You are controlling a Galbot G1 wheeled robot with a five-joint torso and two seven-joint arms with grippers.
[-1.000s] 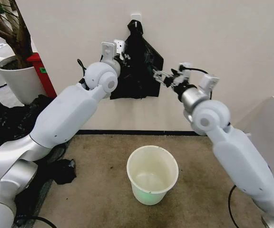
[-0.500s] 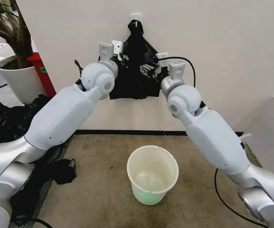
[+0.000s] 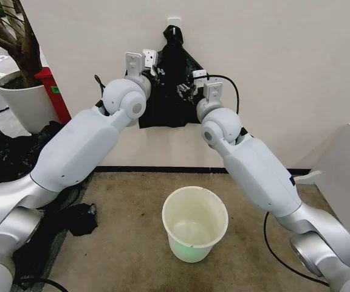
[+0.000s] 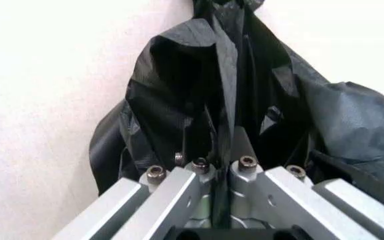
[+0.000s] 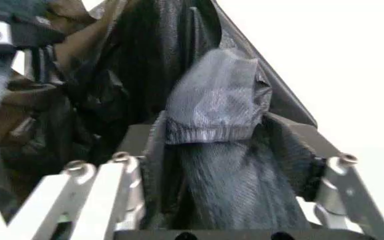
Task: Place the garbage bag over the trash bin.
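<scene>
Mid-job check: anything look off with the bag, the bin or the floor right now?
Nothing damaged or spilled. The garbage bag hangs bunched on the wall hook, with the left gripper shut on a fold and the right gripper open around another. The trash bin stands upright and unlined.

Glossy white arm shells, grey round joints, black cables, silver screw-studded metal at wrists
</scene>
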